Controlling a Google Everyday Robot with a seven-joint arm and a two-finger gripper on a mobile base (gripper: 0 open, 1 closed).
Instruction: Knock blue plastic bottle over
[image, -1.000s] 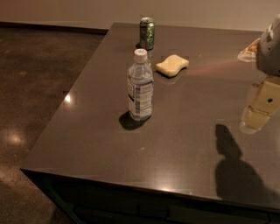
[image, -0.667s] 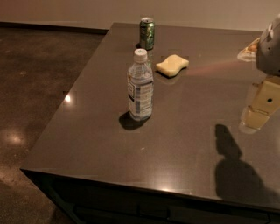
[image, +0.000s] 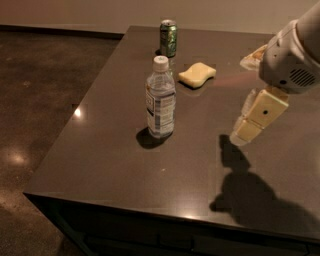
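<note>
The blue plastic bottle (image: 160, 98) is a clear water bottle with a white cap and a blue-and-white label. It stands upright on the dark table (image: 115, 165), left of the middle. My gripper (image: 241, 135) hangs above the table at the right, angled down and to the left. It is well apart from the bottle, to its right, and holds nothing that I can see.
A green soda can (image: 168, 38) stands at the table's far edge behind the bottle. A yellow sponge (image: 197, 74) lies between the can and my arm. My gripper's other finger shows at the right, partly behind the arm. The left table edge drops to the floor.
My gripper has moved left across the table toward the bottle. The bottle, can and sponge have not moved.
</note>
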